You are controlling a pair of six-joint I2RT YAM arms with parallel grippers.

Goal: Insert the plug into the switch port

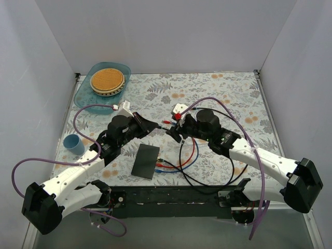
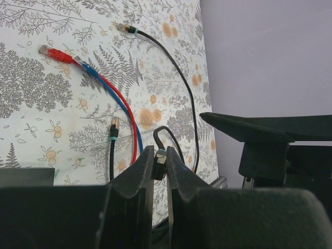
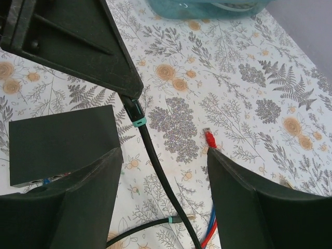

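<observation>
A black plug point(image 2: 159, 167) with a teal band is pinched between my left gripper's point(image 2: 160, 153) shut fingers, held above the table; its black cable point(image 3: 155, 166) trails down past the right gripper. In the right wrist view the same plug point(image 3: 136, 112) sticks out under the left finger point(image 3: 78, 41). The switch point(image 1: 146, 161), a flat black box, lies on the table below and between the grippers, its near edge point(image 3: 62, 142) to the left of the plug. My right gripper point(image 3: 163, 153) stands open, facing the left gripper point(image 1: 157, 126), the cable hanging between its fingers untouched.
Loose red point(image 3: 209, 138), blue and black point(image 3: 176, 220) cable ends lie on the flowered cloth right of the switch. A blue cup point(image 1: 74, 144) stands at the left edge. A teal tray point(image 1: 85, 91) with stacked plates sits at the back left.
</observation>
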